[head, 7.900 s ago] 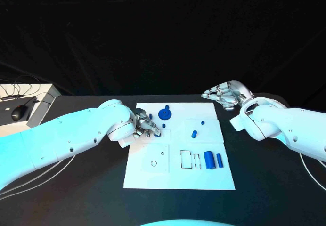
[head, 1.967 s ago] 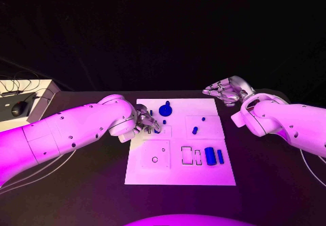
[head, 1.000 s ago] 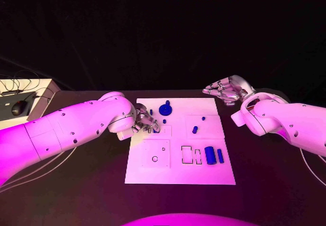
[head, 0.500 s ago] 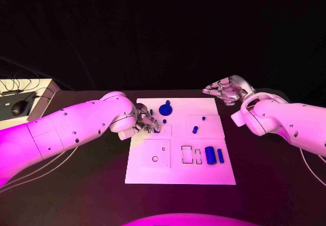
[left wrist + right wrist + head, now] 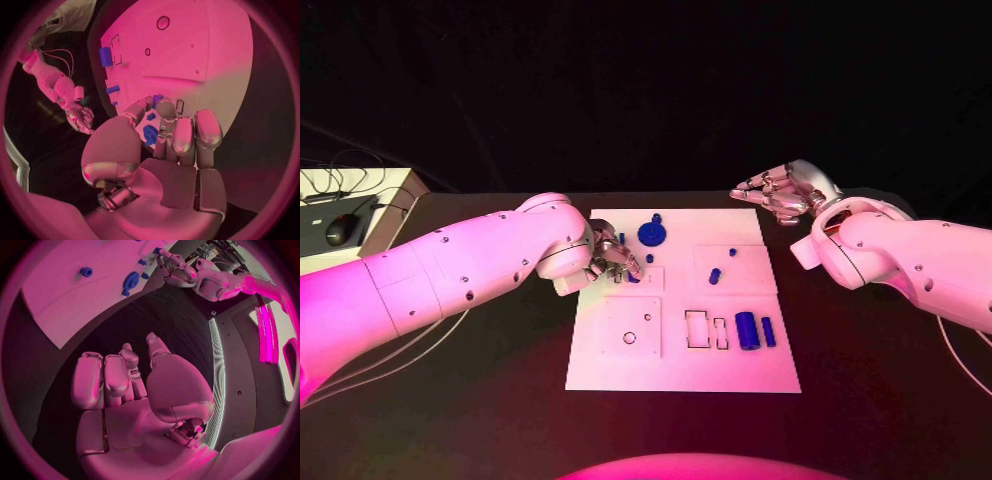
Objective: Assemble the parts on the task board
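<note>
Board white, centre of the head frame, long side running top to bottom. Left hand over the board's left edge, just below the centre of the frame, fingers curled down together onto the board. From the left wrist, fingertips bunched close over a small blue part; whether pinched or merely touched, cannot tell. Disc blue, near the top of the board, just up and right of the left hand, apart from it. Small peg right of centre on the board; a smaller one above it. Cylinder and slim bar side by side at lower right of the board, beside rectangular slots. Right hand at upper right of the frame, off the board past its top right corner, above the black table, fingers loosely curled and close together, holding nothing.
</note>
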